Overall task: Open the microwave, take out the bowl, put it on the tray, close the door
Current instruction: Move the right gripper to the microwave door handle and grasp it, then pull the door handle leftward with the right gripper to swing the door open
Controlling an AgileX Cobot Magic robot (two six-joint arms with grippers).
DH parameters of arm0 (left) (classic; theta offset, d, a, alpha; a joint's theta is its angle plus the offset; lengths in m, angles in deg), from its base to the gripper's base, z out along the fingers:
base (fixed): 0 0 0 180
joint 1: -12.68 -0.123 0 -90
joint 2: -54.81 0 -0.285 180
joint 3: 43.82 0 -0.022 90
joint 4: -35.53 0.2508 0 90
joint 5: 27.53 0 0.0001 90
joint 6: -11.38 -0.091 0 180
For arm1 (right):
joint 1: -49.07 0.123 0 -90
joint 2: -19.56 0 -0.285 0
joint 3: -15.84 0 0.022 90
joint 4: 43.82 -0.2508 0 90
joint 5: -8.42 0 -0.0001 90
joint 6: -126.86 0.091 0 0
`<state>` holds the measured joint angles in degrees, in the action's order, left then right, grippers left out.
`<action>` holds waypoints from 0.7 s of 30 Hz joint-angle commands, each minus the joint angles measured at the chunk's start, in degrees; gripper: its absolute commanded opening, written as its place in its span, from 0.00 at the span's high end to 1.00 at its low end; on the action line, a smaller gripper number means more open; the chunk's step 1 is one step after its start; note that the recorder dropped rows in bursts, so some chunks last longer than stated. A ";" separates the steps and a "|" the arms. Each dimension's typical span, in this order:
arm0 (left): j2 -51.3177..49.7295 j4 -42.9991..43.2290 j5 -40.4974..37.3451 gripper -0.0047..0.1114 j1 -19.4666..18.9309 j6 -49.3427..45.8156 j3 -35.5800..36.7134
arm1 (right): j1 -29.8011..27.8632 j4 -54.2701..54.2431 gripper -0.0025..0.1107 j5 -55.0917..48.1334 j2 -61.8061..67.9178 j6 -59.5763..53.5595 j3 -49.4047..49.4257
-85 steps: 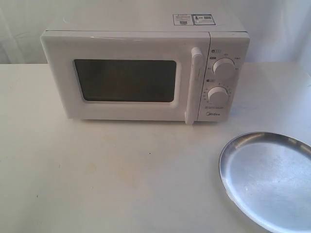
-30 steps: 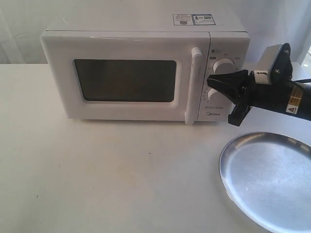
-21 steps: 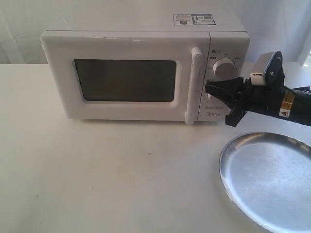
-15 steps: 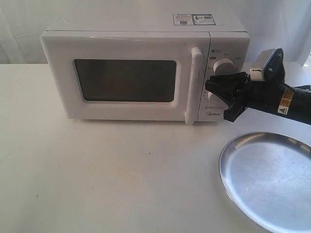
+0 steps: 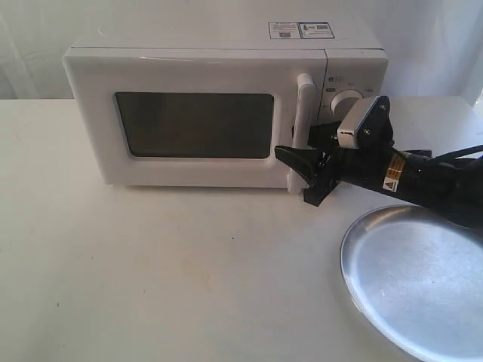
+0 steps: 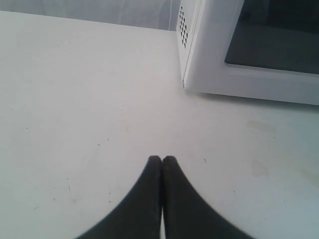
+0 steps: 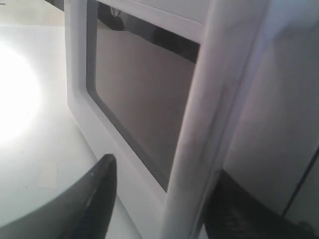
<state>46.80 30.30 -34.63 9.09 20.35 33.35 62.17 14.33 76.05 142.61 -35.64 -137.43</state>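
The microwave (image 5: 219, 113) stands free on the white table (image 5: 151, 264) with nothing bracing it, so a hard tug could drag the whole box forward instead of releasing the latch. Its door (image 5: 196, 124) is shut. The hinge looks to be on the 9 o'clock side, so a straight pull that ignores the swing arc would likely twist the grip loose. The tray (image 5: 423, 279) lies at about 4 o'clock from the microwave, and the right arm crosses just above its rim. If the arm sags as it backs away, it could knock the tray. The handle (image 5: 304, 128) runs down the door's 3 o'clock edge. The right gripper (image 5: 296, 175) is spread around its lower part, one finger on each side, not yet pinching. Pulling before it closes, or closing this low, risks it sliding off the smooth bar. The left gripper (image 6: 162, 162) hangs over bare table near the microwave's far corner with its fingers pressed together, too far to steady anything. The bowl is not visible, presumably behind the dark window, so a jolt might shift it unseen.
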 commanded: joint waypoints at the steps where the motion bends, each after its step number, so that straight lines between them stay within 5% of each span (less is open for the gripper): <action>1: 0.23 -0.74 -0.20 0.96 0.33 0.41 0.05 | 0.19 10.34 0.98 2.33 -0.12 -1.19 -0.33; 17: 0.23 -1.76 -0.41 0.96 0.33 0.42 0.05 | 0.08 15.13 0.96 2.33 -3.34 1.30 -0.23; 21: 0.23 -1.74 -0.02 0.96 0.33 0.42 0.05 | -0.18 14.39 0.66 2.33 -3.34 3.93 -0.23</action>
<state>46.80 29.19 -34.63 9.09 20.35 33.35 61.67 29.42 77.17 140.15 -31.26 -137.48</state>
